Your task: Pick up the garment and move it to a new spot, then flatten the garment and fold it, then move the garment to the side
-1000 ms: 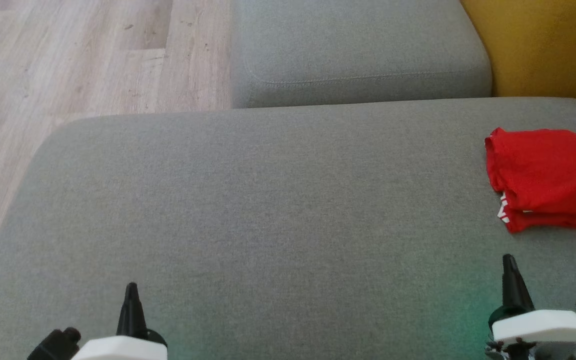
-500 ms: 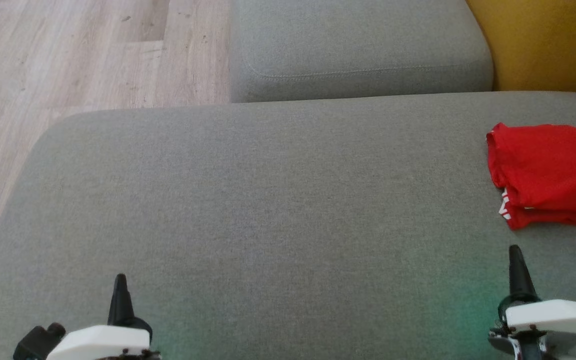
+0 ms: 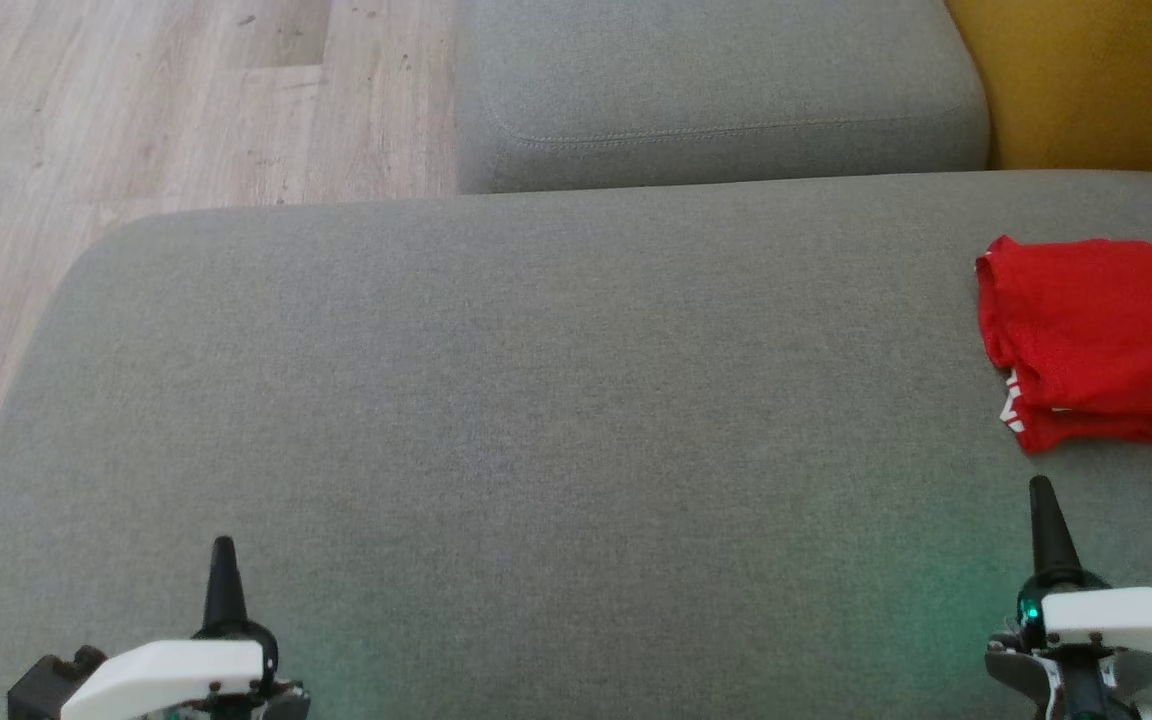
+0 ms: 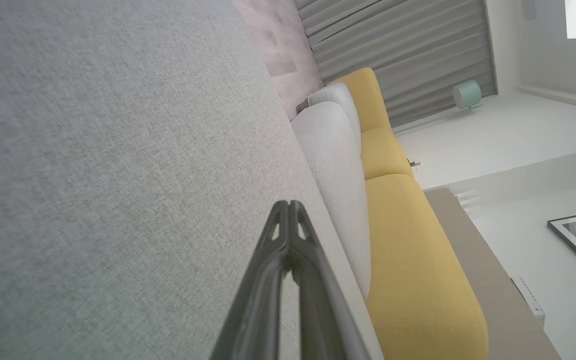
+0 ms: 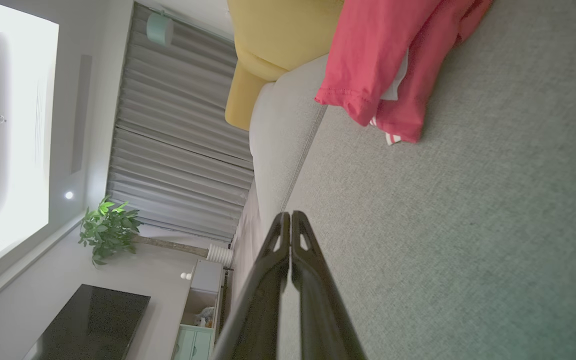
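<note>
The garment [image 3: 1101,340] is red with white markings and lies folded at the right edge of the grey sofa seat [image 3: 536,400]; it also appears as the garment [image 5: 383,65] at the top of the right wrist view. My right gripper [image 3: 1040,490] hovers just in front of it, fingers pressed together and empty, seen again as the right gripper [image 5: 290,216]. My left gripper [image 3: 223,548] is at the lower left over bare cushion, far from the cloth, and is also shut with nothing in it, as the left gripper [image 4: 288,205] shows.
A second grey cushion [image 3: 716,90] lies behind the seat, with a yellow cushion [image 3: 1086,80] at the far right. Wooden floor [image 3: 136,110] runs past the seat's left edge.
The head camera has shifted, so the whole scene sits a little higher in the picture. Both grippers stay shut and the garment lies where it was.
</note>
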Motion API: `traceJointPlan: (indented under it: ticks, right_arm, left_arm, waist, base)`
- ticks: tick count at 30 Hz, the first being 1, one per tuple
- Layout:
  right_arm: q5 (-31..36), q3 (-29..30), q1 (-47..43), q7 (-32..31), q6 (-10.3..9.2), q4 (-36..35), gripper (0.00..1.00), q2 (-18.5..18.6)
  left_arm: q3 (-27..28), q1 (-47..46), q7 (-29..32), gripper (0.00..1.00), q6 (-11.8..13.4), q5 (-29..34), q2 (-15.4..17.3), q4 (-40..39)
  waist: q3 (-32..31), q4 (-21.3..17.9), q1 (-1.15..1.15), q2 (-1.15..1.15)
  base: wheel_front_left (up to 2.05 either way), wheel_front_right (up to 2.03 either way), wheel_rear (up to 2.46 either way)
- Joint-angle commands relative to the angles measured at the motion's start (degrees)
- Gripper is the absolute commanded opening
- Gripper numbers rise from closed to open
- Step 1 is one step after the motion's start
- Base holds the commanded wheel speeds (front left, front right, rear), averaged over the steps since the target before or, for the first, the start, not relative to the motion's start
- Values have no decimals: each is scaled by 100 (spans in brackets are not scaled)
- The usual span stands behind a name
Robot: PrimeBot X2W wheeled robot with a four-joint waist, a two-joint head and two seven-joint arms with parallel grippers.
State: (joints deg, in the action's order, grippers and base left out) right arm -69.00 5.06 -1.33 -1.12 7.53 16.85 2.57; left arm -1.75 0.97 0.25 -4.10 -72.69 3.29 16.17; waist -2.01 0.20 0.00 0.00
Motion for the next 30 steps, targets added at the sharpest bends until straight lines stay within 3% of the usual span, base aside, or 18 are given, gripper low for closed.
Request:
traceJointPlan:
  ticks: [1,30]
  right_arm:
    - [-185,-53,379,-49,-3,-225,0,27]
    - [-2192,139,731,-513,-4,-279,0,33]
  left_arm:
    - [206,-370,45,0,-53,-151,34,-202]
    - [711,-690,527,0,-322,-1912,23,-213]
  waist:
    - [9,-1,0,0]
    - [207,-19,0,0]
  base:
    - [0,0,0]
    - [0,0,0]
